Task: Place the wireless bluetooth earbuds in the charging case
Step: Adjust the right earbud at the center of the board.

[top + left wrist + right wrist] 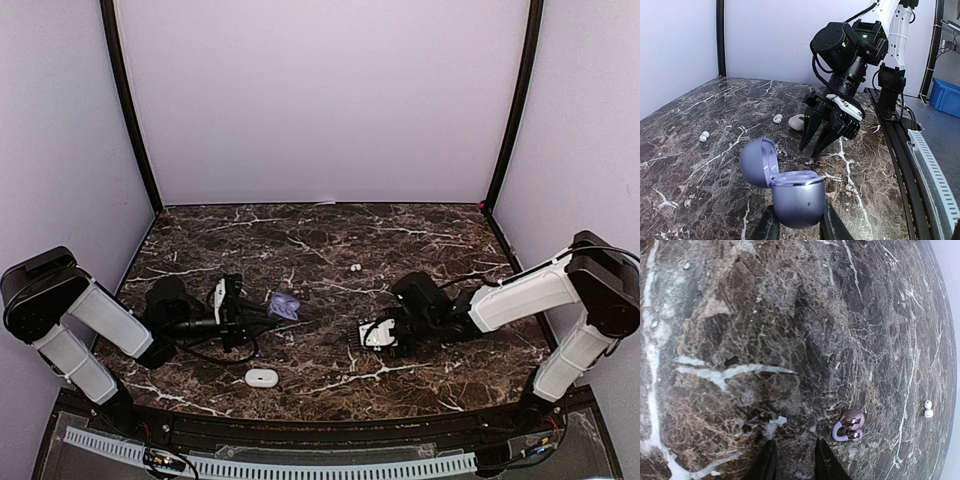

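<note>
The right claw (794,444) stood tips-down on the dark brown, white-veined marble tabletop (430,235). Its two black tapered fingers (826,462) were a narrow gap apart, with only bare stone between them. It held nothing.

Just beside the outer face of one finger, outside the gap and not touching it, lay a lavender earbud (849,426). It was glossy, with two rounded lobes side by side and a paler loop turned toward the finger. It lay flat on the stone, near the middle of the tabletop and a little toward the near edge and the right side.

Facing it, the left claw (797,220) was clamped on the base of a lavender charging case (796,200). The case was smooth and egg-round, with its mouth upward. Its domed lid (757,162) was swung open on the side toward the far edge. The right claw's tips were planted well apart from the case.

A white earbud (353,267), a tiny two-lobed pebble, lay well apart from both claws toward the far edge. A second white earbud (777,118) lay beyond the right claw.

A closed white case (262,377), a smooth oval, sat near the near edge, left of centre.
</note>
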Controlling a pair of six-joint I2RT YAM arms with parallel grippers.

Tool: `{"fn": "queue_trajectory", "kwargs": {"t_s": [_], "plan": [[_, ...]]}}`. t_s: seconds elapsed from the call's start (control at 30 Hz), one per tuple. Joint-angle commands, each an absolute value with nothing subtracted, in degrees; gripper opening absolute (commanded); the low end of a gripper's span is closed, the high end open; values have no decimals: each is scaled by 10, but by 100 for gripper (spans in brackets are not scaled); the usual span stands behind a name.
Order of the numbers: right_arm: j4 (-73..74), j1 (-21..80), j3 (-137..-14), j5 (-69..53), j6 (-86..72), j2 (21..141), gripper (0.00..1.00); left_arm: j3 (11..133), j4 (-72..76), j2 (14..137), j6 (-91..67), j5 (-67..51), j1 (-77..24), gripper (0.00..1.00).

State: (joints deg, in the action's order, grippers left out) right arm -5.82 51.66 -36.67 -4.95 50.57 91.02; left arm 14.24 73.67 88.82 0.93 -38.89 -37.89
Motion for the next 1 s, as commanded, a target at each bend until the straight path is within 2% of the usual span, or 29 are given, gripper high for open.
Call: {"fn": "queue_trajectory", "kwargs": {"t_s": [0.0, 0.97], "plan": [[-82, 506, -383, -41, 515, 932, 27, 156, 740, 875, 19, -391, -382, 21], [-31, 473, -453, -62, 534, 994, 25, 156, 722, 861, 29, -385, -383, 22]]}}
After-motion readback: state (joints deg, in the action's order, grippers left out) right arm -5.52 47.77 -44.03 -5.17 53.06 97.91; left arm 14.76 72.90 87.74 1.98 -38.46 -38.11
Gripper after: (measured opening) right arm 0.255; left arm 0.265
